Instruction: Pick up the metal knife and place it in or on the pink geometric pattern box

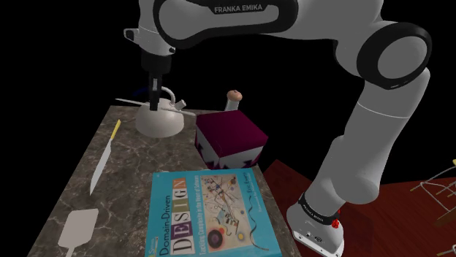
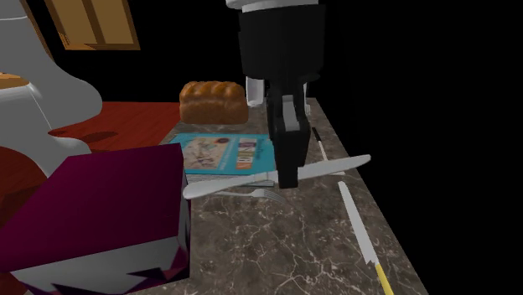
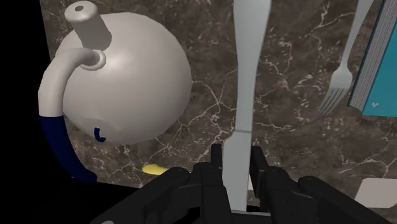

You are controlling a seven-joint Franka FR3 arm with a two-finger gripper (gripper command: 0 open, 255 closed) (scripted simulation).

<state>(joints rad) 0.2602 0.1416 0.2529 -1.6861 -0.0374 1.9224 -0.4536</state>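
The fingers [image 3: 216,168] clasp the silver knife [image 3: 249,63] by its handle, holding it above the marble table [image 3: 292,127]. Beneath lie a pale kettle [image 3: 127,83] and a fork [image 3: 339,86]. Farther off, to the shoulder view's right of the kettle, stands the magenta box [image 1: 230,137].

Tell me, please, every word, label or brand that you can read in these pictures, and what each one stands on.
"FRANKA EMIKA": on the upper link of the white arm.
"Domain-Driven DESIGN": on the cover of the blue book.
The book's smaller lines under the title and along its edge are too blurred to read.
The small label at the arm's foot is too small to read.
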